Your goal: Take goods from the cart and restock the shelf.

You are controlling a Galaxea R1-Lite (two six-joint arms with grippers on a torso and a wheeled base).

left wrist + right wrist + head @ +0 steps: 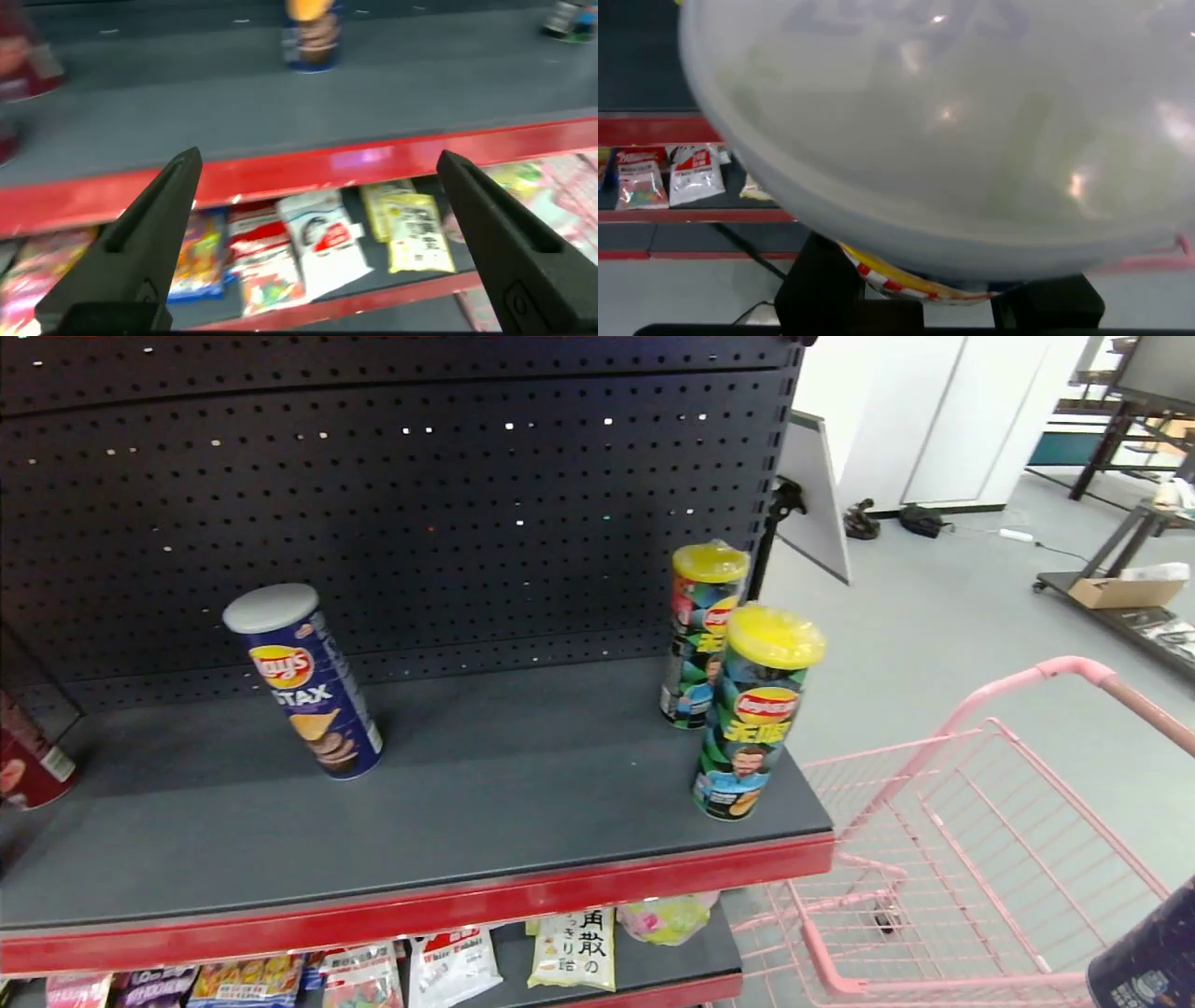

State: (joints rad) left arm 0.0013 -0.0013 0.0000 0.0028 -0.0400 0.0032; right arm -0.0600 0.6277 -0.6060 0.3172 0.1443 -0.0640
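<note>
One dark blue can, pale-lidded, sits pinched in the right claw off the shelf's right end, where the pink cart stands. The left claw hangs spread just before the shelf's red front edge.

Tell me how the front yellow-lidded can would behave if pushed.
Tall and narrow, the front yellow-lidded can would probably tip rather than slide. It stands by the shelf edge, so it might fall off. Toppled, its round body would likely roll.
</note>
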